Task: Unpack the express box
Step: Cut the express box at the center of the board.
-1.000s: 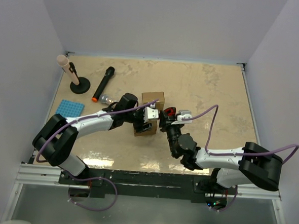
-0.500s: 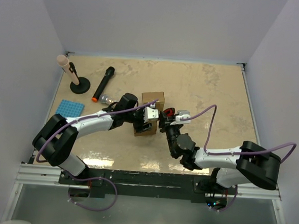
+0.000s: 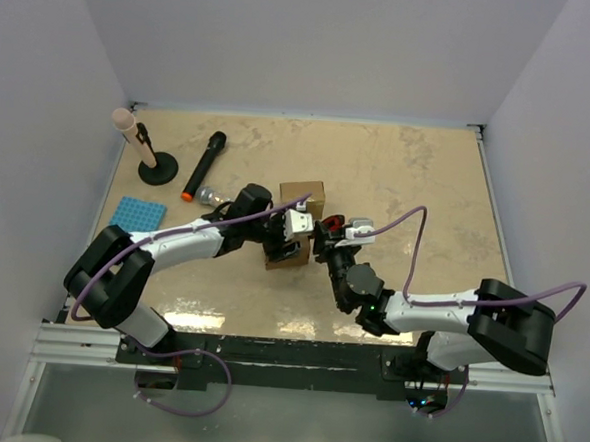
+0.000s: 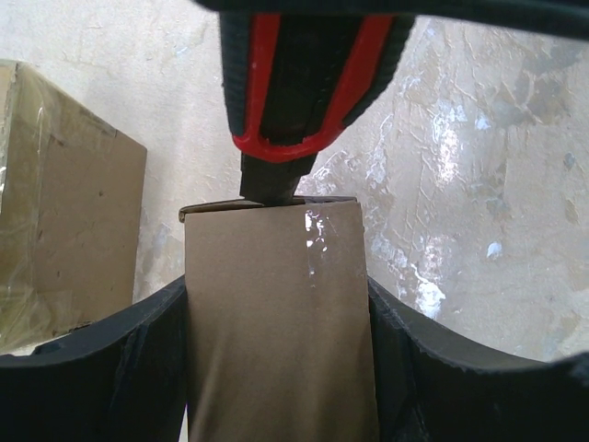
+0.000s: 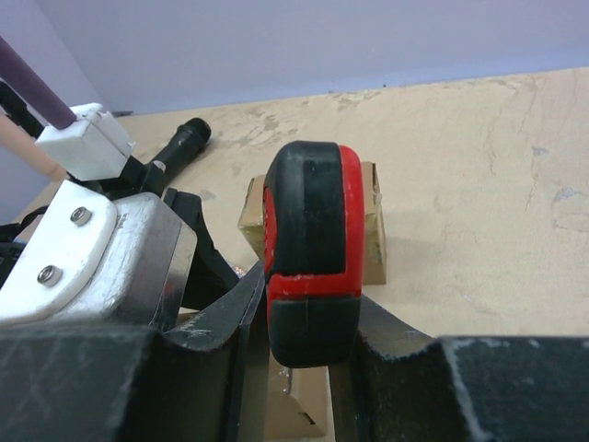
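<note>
Left gripper (image 4: 276, 290) clamped wide across the small box (image 4: 276, 368) at mid table (image 3: 427, 189), right gripper (image 5: 308, 322) pinching the red cutter (image 5: 308, 221) at its edge: brace firmly, slice shallow along the tape (image 4: 313, 239).

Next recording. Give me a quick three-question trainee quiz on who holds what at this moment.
1. True or false: the right gripper is shut on the red-and-black cutter.
2. What does the left gripper clamp? A) a mug B) the small cardboard box C) a roll of tape
3. How many cardboard boxes show in the top view?
Key: 1 true; 2 B; 3 two.
</note>
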